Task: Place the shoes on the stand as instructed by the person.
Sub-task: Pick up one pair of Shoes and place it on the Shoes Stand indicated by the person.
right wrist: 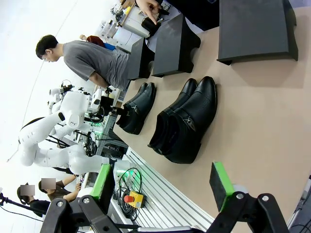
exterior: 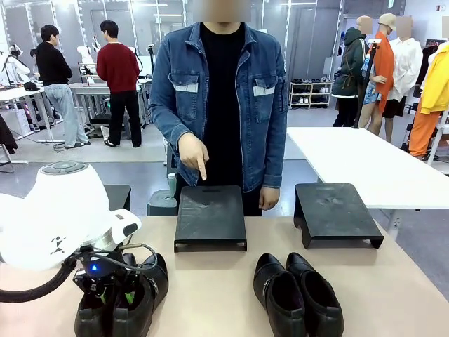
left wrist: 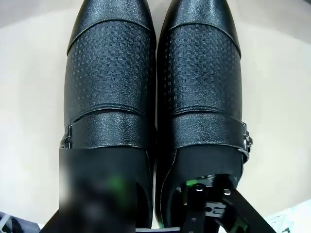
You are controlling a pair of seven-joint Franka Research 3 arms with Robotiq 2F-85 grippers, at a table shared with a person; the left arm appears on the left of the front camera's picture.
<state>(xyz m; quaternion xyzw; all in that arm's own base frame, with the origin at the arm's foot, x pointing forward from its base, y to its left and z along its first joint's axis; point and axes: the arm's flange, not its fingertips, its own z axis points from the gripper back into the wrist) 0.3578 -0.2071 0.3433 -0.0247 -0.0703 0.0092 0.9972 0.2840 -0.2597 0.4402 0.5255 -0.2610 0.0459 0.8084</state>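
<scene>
Half hidden under the white arm, near left: one pair of shoes (exterior: pixel 156 277), heels cut off by the picture's edge. Down into it with the left gripper (exterior: pixel 116 295), one finger in each opening, one a blur at the wrist; impossible to tell whether clamped on the inner walls. Near right: the second pair (exterior: pixel 298 295), untouched. Well apart from both, the right gripper (right wrist: pixel 162 174), spread wide on nothing. Pointing down at the middle stand (exterior: pixel 210 214) with the person's hand (exterior: pixel 193 154); another stand (exterior: pixel 335 210) far right. Tan table (exterior: pixel 210 281); busy workshop, bystanders behind.
</scene>
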